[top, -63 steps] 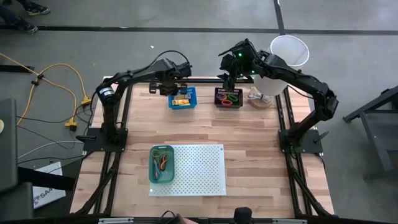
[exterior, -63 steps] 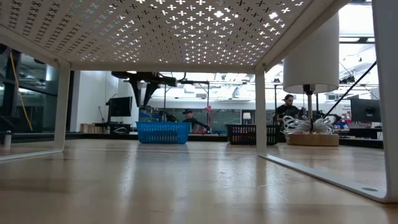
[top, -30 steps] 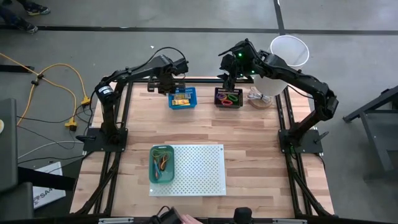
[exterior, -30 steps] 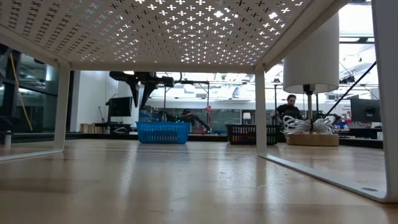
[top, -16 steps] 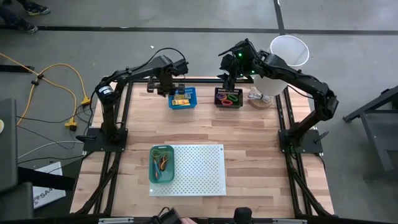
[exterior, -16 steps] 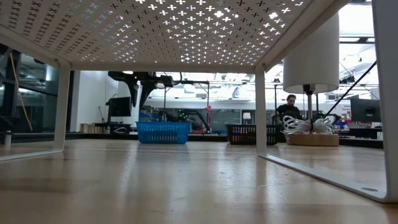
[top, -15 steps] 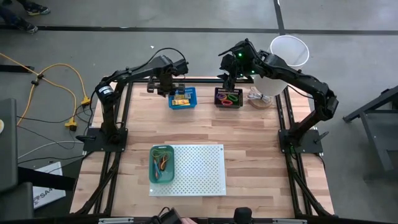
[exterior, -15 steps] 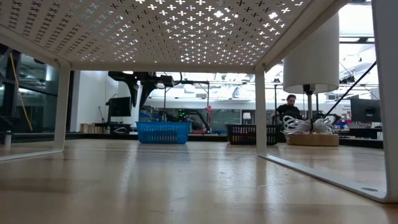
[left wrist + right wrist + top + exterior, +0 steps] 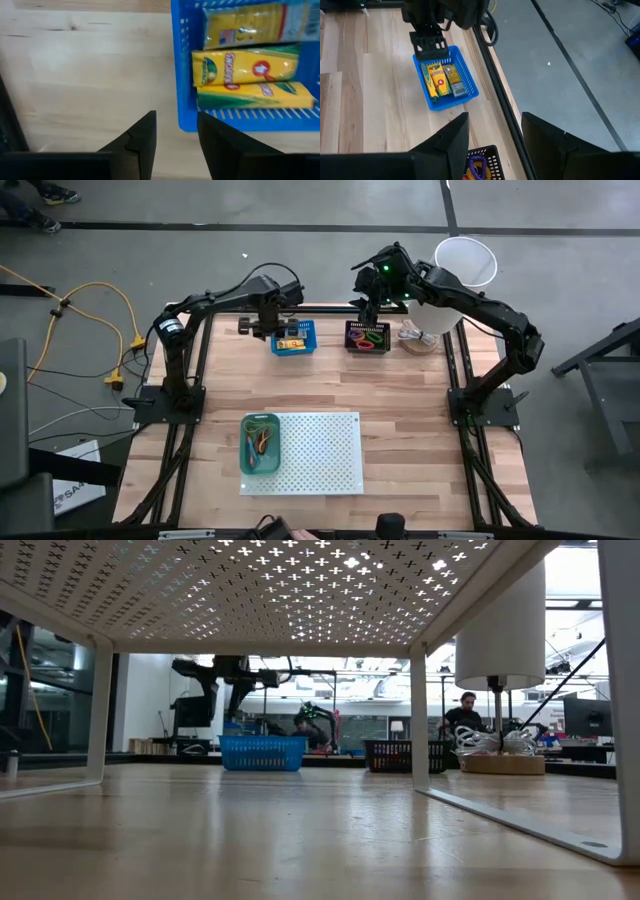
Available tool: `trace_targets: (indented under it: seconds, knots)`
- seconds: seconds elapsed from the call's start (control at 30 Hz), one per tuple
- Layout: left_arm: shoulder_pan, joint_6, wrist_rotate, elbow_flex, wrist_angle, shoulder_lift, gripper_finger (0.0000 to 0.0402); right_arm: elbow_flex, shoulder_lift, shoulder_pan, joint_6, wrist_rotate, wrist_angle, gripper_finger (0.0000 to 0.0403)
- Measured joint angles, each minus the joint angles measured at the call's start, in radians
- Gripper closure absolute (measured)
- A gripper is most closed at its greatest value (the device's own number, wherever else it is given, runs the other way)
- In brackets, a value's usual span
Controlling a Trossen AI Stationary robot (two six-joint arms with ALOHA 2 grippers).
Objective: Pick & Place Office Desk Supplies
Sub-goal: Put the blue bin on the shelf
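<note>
Several yellow packets point(image 9: 245, 70) lie flat in the blue bin point(image 9: 312, 340) at the table's far edge. My left gripper point(image 9: 176, 140) points down, open and holding nothing, over the bin's left wall point(image 9: 182, 75). Bright plastic loops point(image 9: 370, 338) lie in the black bin point(image 9: 349, 338). My right gripper point(image 9: 368, 308) hangs open and empty above that bin, slanting down. Rubber bands point(image 9: 260, 442) lie in the green bin point(image 9: 244, 445), which stands on the white perforated board point(image 9: 315, 450).
A white lamp shade point(image 9: 465, 260) and a round wooden base with white cords point(image 9: 420, 337) stand at the far right corner. Bare wood lies between the far bins and the white board. In the low view the board's legs point(image 9: 418, 710) frame the bins.
</note>
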Motion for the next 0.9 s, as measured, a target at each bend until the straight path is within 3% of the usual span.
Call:
trace_targets:
  seconds: [0.2, 0.7, 0.9]
  knots:
    - [0.001, -0.002, 0.021, -0.071, 0.130, 0.000, 0.0268, 0.000, 0.000, 0.000, 0.000, 0.000, 0.000, 0.0233]
    - [0.042, 0.055, 0.030, -0.126, 0.159, 0.000, 0.0267, 0.000, 0.000, 0.000, 0.000, 0.000, 0.000, 0.0233]
    - [0.048, 0.062, 0.041, -0.206, 0.293, 0.000, 0.0267, 0.000, 0.000, 0.000, 0.000, 0.000, 0.000, 0.0233]
